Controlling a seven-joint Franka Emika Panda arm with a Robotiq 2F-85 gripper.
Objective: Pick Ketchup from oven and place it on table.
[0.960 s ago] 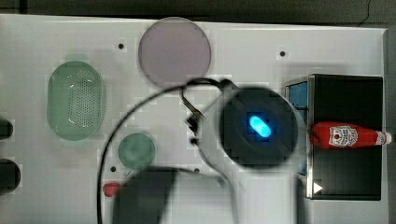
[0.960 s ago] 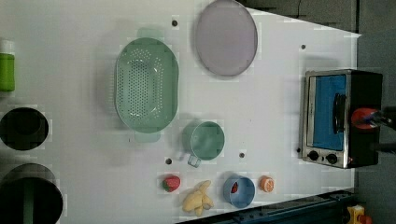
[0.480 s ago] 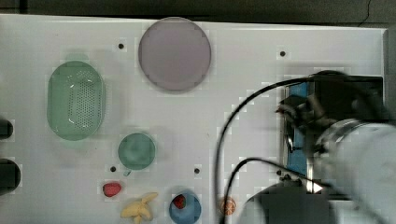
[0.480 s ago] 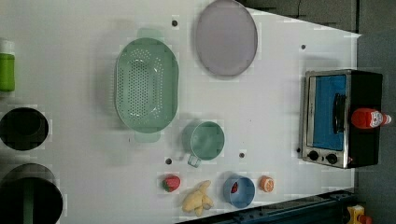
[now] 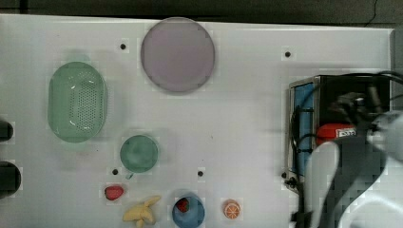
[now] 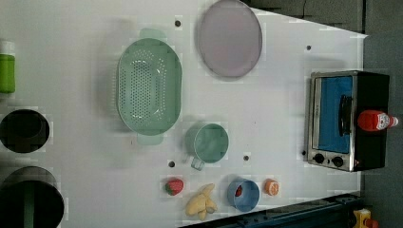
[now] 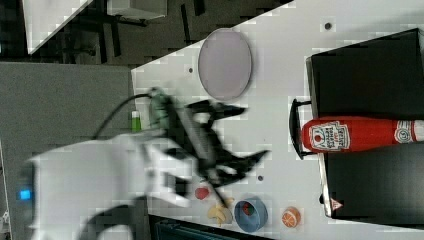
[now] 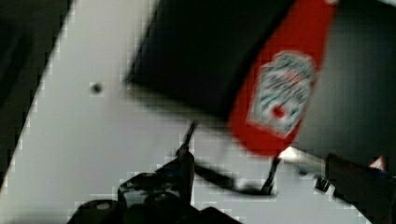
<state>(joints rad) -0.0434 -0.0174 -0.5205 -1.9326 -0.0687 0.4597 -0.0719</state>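
Wrist view has my gripper [image 8: 252,172] spread wide, one finger [image 8: 187,156] just short of the ketchup [image 8: 280,88]. Beyond, that ketchup [image 7: 360,134] lies flat on the oven [image 7: 370,75] top, its base overhanging the door handle. Closing off-centre, I judge, could roll it off onto the table [image 5: 247,118].

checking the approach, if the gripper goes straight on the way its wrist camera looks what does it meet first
Probably the ketchup bottle lying on the oven's black top; it sits dead ahead in the wrist view, though depth is unclear.
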